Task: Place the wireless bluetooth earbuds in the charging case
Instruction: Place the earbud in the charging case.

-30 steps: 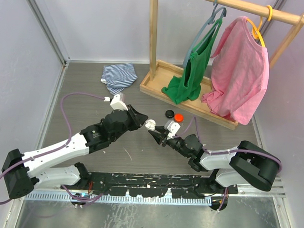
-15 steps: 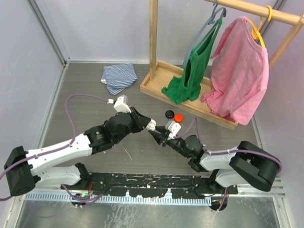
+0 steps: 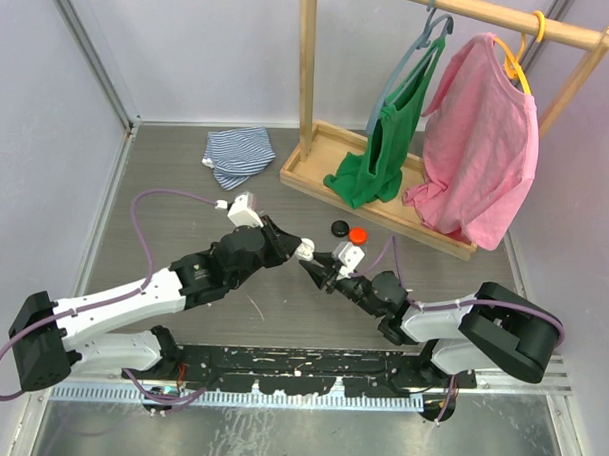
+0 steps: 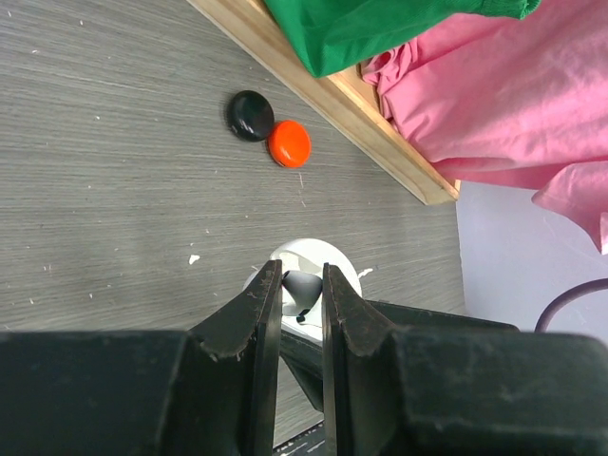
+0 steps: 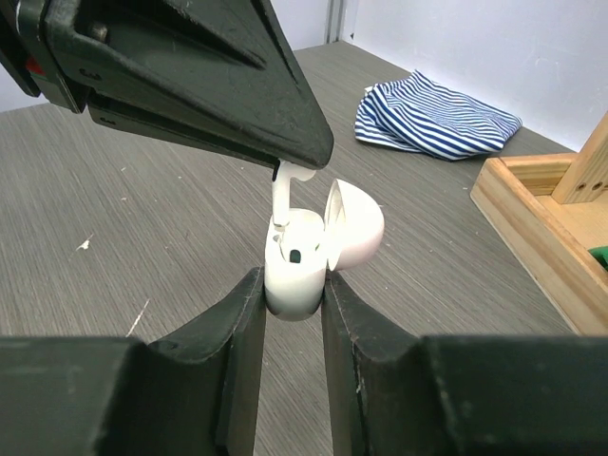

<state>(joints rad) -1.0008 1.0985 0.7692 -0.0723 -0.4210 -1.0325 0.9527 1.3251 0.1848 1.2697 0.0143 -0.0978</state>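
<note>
Hanging stem-down from the left jaws, which are pinching its head, the small white plastic earbud [image 5: 281, 195] is sitting directly over a socket of the glossy white rounded charging case [image 5: 294, 275]. The right jaws are clamping that case upright, lid open; the stem's long axis is pointing nearly straight down, its tip seemingly entering the socket.

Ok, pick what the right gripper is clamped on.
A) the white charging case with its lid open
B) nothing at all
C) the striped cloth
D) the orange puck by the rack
A: in the right wrist view the right gripper pinches the charging case, lid flipped open, while the left gripper holds a white earbud stem-down at its opening.
</note>
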